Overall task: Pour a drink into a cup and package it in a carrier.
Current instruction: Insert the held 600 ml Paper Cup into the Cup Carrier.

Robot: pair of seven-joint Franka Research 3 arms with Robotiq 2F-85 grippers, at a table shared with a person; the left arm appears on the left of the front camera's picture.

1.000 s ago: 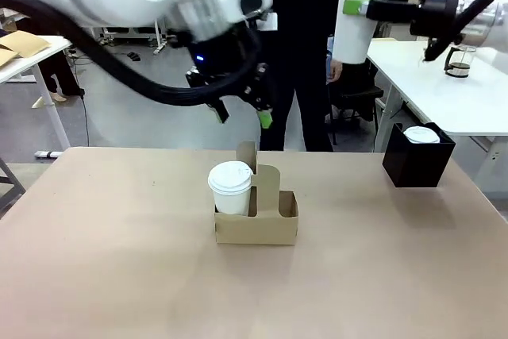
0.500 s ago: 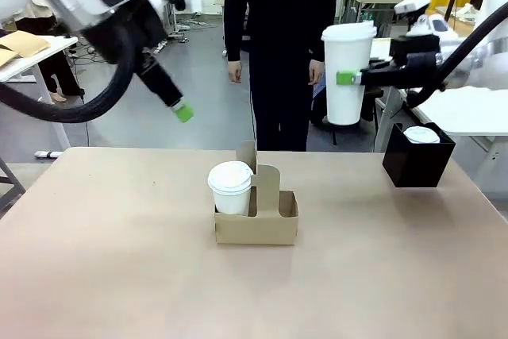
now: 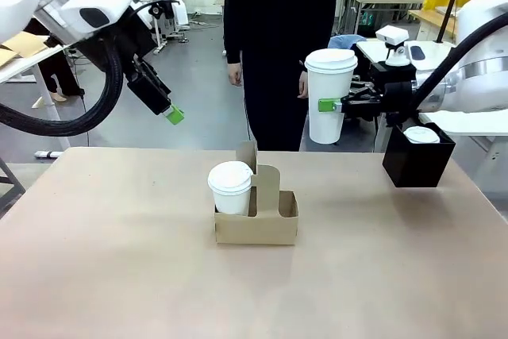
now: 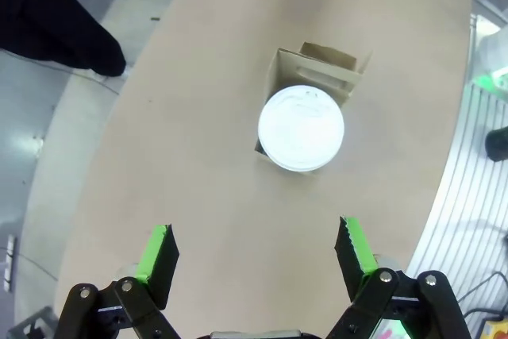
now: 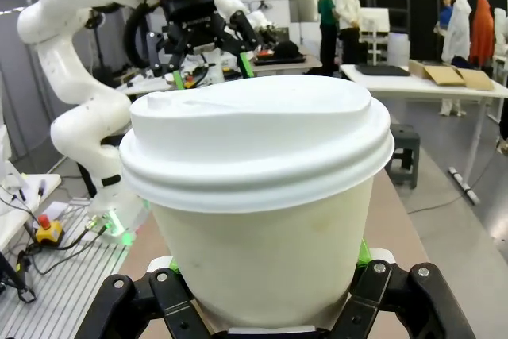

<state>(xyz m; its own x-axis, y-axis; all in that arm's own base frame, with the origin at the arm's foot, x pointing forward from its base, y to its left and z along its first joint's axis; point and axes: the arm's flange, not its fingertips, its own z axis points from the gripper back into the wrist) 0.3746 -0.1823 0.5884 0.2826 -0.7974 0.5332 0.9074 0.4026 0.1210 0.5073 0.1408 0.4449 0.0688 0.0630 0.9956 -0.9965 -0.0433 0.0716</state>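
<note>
Right tool (image 3: 332,105) clamped on a lidded white cup (image 3: 329,77), held upright in the air, up and right of the carrier (image 3: 270,226). Left tool (image 4: 254,248) jaws apart, empty, high at left. Carrier sits mid-surface (image 3: 119,260), second cup (image 3: 231,186) in its left slot.

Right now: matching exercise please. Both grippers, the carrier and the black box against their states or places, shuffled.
1. left gripper
2. right gripper
3. carrier
4. black box

A. shut on a raised lidded cup
B. open, holding nothing
C. far right of the table, something white inside
D. mid-table, seated cup in its left slot, right slot free

Pairs: 1-B, 2-A, 3-D, 4-C
</note>
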